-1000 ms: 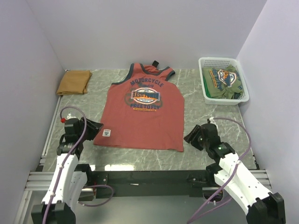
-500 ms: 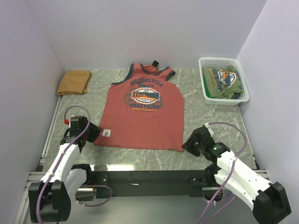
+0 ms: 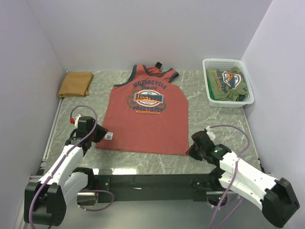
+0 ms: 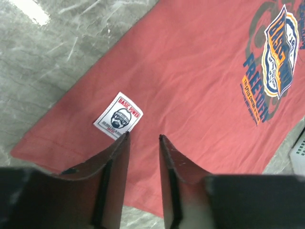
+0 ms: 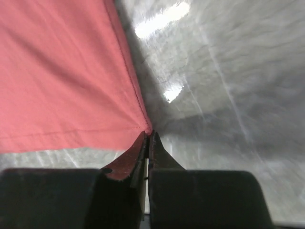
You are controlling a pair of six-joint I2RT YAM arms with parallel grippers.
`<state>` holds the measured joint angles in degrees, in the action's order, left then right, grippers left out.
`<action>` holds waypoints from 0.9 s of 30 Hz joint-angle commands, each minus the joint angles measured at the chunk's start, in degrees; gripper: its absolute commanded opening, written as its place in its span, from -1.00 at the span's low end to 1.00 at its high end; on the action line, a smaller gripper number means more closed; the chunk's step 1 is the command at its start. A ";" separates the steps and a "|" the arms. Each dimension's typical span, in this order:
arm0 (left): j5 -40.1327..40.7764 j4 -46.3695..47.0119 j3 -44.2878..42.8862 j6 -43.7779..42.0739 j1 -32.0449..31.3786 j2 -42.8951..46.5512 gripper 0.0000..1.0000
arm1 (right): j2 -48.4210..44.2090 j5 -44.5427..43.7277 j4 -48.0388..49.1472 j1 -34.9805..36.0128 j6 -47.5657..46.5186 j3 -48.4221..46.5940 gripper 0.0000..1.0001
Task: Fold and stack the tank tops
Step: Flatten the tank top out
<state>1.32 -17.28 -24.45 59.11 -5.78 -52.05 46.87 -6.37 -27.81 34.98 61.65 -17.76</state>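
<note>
My right gripper (image 5: 148, 135) is closed at a hem corner of the rust-red tank top (image 3: 143, 126); my left gripper (image 4: 143, 137), jaws apart over its hem, must pinch low.

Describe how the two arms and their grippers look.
The left arm and right arm have white shells with black joints and bases. A lilac cable loops over each wrist. The left wrist carries a small red knob. The left gripper and right gripper have dark, flat, tapering fingers.

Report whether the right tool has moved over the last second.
Yes. Against the rust-red tank top, the right tool came nearer the table's front edge and slightly left, reaching its near right hem corner.
</note>
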 commanded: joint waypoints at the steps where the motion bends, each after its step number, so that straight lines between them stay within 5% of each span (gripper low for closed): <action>1: 1.23 2.86 -1.48 0.39 -1.07 -0.33 -0.34 | -5.37 -6.98 -11.19 -1.66 -1.61 -7.36 -1.00; 6: 2.28 4.27 0.10 3.02 -6.77 -0.94 -0.46 | -12.75 -9.53 -22.45 -7.55 -5.83 -16.93 -0.97; 12: 4.91 5.59 2.21 6.54 -14.42 -2.53 -0.56 | -14.18 -4.88 -24.48 -13.10 -9.00 -19.24 -0.97; 15: 5.09 5.68 2.65 7.60 -17.32 -2.79 -0.63 | -14.79 -5.41 -25.45 -13.19 -8.74 -19.68 -0.58; 17: 5.18 4.54 1.61 7.34 -18.21 -1.74 -0.64 | -15.40 -5.41 -26.24 -13.27 -8.56 -20.64 -0.09; 22: 8.16 -2.56 -6.38 3.48 -18.21 1.69 -0.40 | -16.64 2.23 -19.75 -12.49 -8.75 -17.23 0.03; 24: 8.52 -5.12 -13.32 -0.21 -17.17 1.17 -0.21 | -14.19 3.38 -13.78 -8.20 -5.85 -13.54 -0.01; 27: 6.25 -8.12 -22.55 -5.31 -12.96 0.20 -0.11 | -5.68 -7.49 -7.79 12.34 5.39 -14.57 -0.01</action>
<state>7.29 -23.77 -37.52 60.42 -22.22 -52.34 34.20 -8.78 -44.71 35.05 57.98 -31.81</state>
